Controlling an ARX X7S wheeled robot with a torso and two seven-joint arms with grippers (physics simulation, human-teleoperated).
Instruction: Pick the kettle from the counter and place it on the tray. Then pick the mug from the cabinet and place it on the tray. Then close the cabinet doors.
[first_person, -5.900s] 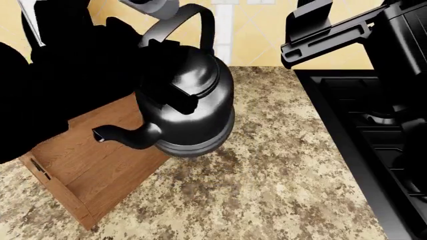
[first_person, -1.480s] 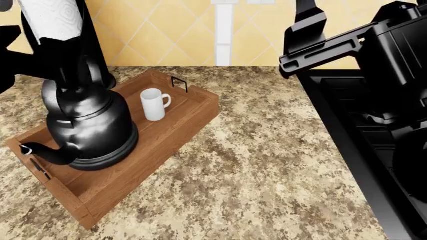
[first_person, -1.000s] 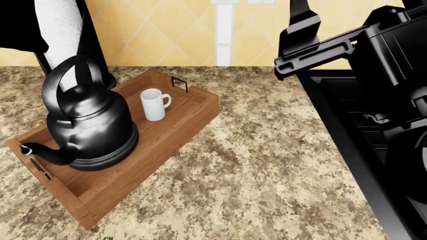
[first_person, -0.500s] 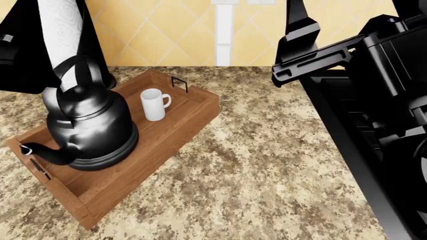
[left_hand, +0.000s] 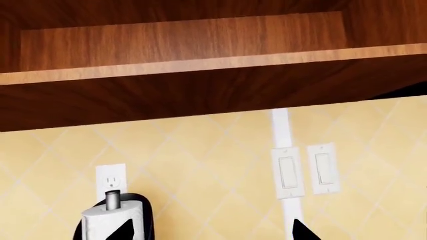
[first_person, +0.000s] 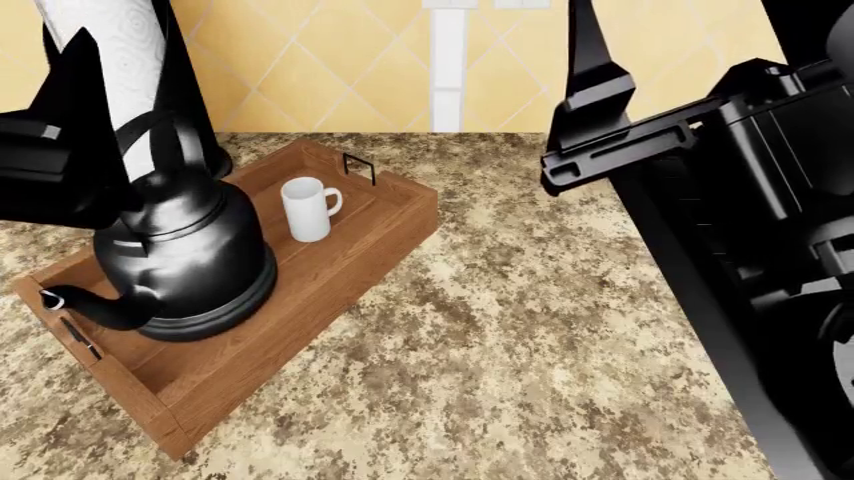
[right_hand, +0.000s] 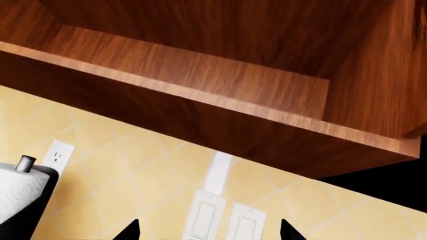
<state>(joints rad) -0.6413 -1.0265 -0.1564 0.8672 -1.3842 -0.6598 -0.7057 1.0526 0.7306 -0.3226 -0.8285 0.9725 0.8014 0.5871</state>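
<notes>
Cabinet (right_hand: 200, 85) open above both raised wrists, kettle (first_person: 174, 250) and mug (first_person: 308, 208) below on tray (first_person: 374, 235); both jaws spread, empty.

The left hand (first_person: 60, 140) covers part of the kettle (first_person: 180, 255) handle and the paper-towel roll (first_person: 114, 60), itself cut off by the frame edge. In both wrist views only fingertips (left_hand: 295, 231) show, so neither hand's grip can be judged.

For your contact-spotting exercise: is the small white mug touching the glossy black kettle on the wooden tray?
Apart. The head view shows a strip of bare brown wooden tray floor between the small white mug and the glossy black kettle.
</notes>
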